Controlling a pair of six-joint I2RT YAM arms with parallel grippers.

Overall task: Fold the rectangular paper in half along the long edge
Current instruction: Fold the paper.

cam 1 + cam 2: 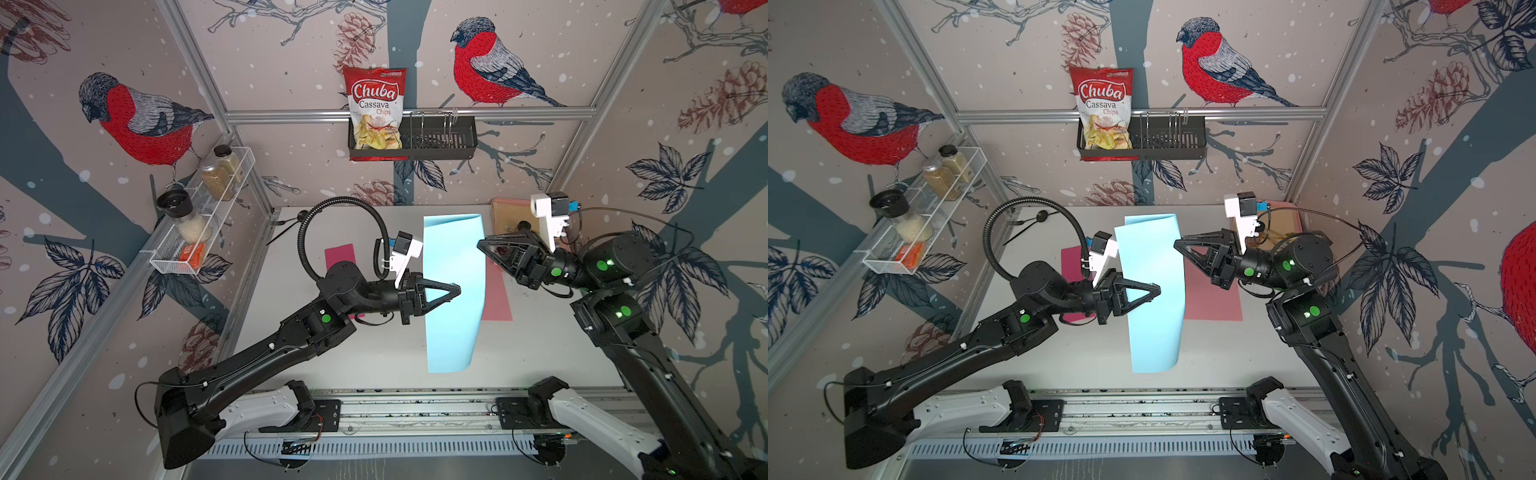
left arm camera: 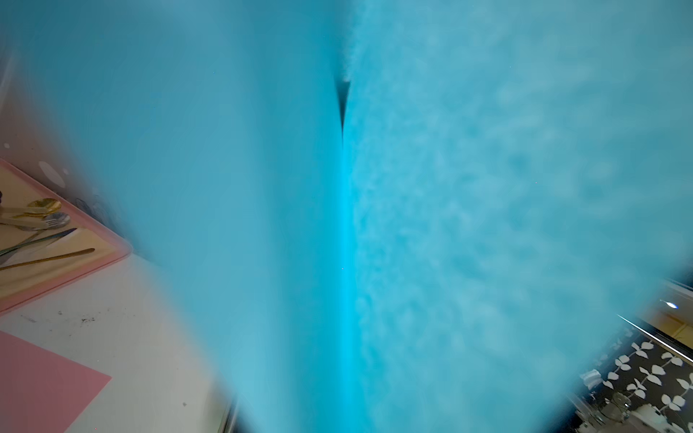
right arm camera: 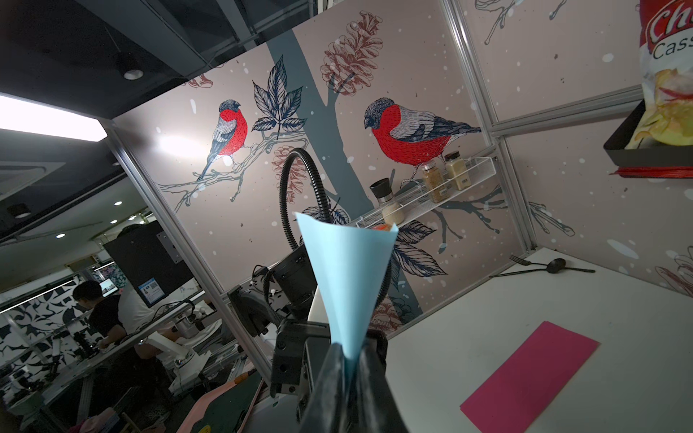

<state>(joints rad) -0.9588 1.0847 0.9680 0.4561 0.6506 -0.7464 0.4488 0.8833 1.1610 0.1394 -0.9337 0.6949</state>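
- The left gripper (image 1: 456, 290) is clamped on the blue paper (image 1: 453, 332) about halfway along. Its wrist view is a blue blur, so it may be pinching one layer or two.
- The right gripper (image 1: 481, 244) is pinched shut on the opposite long side, nearer the back edge.
- The paper hangs bowed above the middle of the tabletop (image 1: 540, 357), lengthwise front to back, likely to line up its long edges before creasing.

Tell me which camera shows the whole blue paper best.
A top view: the blue paper shows end to end, curled between the left gripper and right gripper. The left wrist view gives a blurred blue close-up; the right wrist view shows one tapering piece pinched in the right gripper.
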